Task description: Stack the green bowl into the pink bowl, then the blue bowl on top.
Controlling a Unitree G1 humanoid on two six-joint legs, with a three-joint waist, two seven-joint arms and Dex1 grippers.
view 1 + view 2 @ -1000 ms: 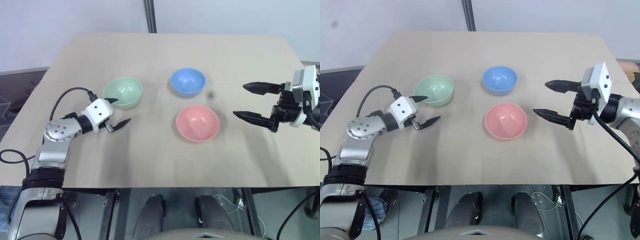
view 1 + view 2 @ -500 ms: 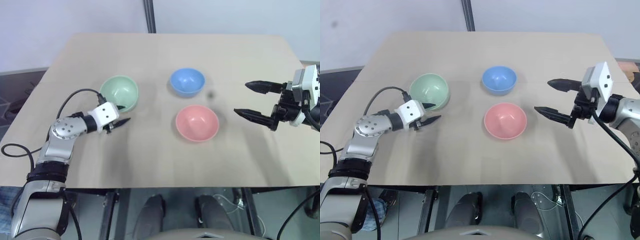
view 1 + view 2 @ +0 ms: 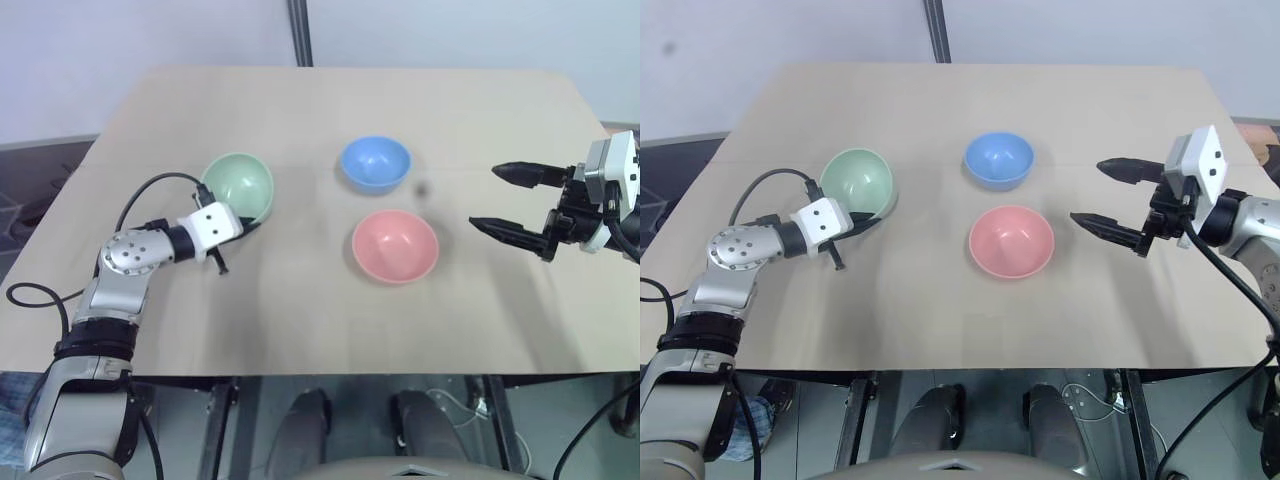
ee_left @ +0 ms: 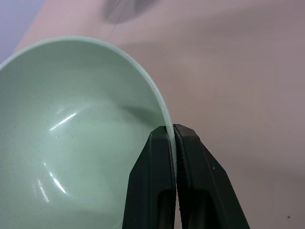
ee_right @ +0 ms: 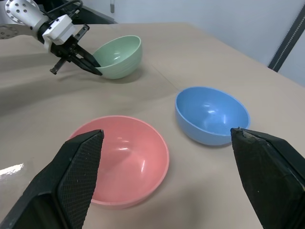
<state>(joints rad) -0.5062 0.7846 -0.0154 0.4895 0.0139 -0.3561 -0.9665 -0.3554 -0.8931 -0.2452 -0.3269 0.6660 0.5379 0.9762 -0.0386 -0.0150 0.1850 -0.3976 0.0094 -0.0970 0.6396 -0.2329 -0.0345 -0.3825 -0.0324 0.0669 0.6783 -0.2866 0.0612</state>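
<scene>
The left pincer (image 4: 172, 131) is pinched shut on the near rim of the small round pale-green plastic bowl (image 3: 240, 184), at mid-left of the beige tabletop (image 3: 300, 300). That thin edge hold could let the bowl swing or slip once lifted. The right pincer (image 3: 510, 201) hangs wide open at right, holding nothing. The salmon-pink plastic bowl (image 3: 394, 246), centre, and the sky-blue plastic bowl (image 3: 375, 164) above it are both empty.
</scene>
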